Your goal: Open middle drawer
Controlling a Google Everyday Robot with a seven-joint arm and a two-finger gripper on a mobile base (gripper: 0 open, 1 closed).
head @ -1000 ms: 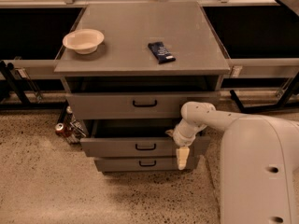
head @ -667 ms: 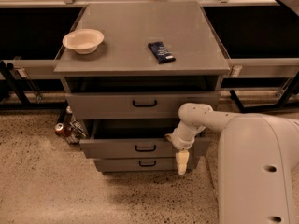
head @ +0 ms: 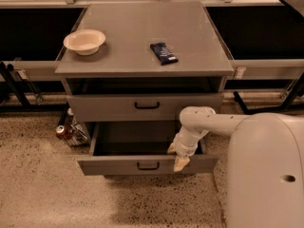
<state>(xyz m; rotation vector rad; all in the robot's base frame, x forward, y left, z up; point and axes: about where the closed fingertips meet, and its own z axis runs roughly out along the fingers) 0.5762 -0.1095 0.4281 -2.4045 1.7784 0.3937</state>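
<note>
Drawer (head: 109, 166) in middle slid much farther out; claw (head: 180, 161) at its front rim, grip unclear.

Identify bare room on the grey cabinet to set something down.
The flat grey cabinet top is bare between the shallow white bowl and the dark blue packet, and right of the packet. Crowded: the right front of the open grey middle drawer, where the pincer sits.

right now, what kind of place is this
Probably a lab or office test area: a grey metal drawer cabinet, speckled hard floor, and dark workbench frames behind. The end effector sits at the front edge of the pulled-out middle drawer.
</note>
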